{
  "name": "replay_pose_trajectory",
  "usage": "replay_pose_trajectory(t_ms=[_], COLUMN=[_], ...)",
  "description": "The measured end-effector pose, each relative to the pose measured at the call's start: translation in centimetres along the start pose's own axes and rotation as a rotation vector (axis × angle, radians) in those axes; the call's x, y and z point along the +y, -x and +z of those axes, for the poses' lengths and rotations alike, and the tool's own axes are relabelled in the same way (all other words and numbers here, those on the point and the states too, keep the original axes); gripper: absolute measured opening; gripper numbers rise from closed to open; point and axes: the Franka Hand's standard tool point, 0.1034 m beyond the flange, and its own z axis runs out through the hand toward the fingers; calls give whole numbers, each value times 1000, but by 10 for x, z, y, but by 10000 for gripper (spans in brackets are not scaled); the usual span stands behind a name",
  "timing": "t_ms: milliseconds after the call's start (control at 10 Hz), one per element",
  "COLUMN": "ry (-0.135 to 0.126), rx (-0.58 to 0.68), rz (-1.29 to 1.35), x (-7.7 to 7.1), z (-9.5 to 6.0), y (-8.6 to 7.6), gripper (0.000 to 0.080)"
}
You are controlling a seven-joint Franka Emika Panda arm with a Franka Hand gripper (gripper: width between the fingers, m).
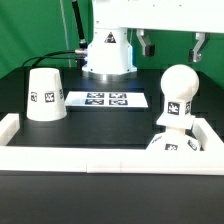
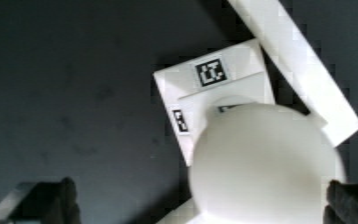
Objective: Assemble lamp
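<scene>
The ball-shaped bulb (image 1: 178,88) stands upright on its stem on the small square base (image 1: 176,146) at the exterior view's right, by the white wall. The tapered shade (image 1: 45,94) stands mouth down at the exterior view's left. My gripper (image 1: 172,44) hangs above the bulb, open and empty, clear of it. In the wrist view the bulb (image 2: 265,160) shows in the right part of the space between my two fingers (image 2: 41,201), which stand wide apart. The base (image 2: 215,88) with its tags shows beyond the bulb.
The marker board (image 1: 105,99) lies flat at the table's middle. A white wall (image 1: 90,160) runs along the front and up both sides; it also shows in the wrist view (image 2: 293,52). The arm's white pedestal (image 1: 108,52) stands at the back.
</scene>
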Motion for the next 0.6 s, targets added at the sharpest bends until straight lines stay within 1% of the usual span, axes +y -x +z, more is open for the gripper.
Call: replay_pose_trajectory(t_ms=[100,200,300,400,500,600], ry=[3,-2,-9,-12,-21,-14], rx=[-3,7,15,26,44,29], rz=[-16,-22,-27,-50,-67,-68], x=[18,32,44,54,67,68], z=[1,-4,-4,-4,2,3], y=[-5,-19,-29,-35,-21,-17], gripper=[698,698,698,698,698,698])
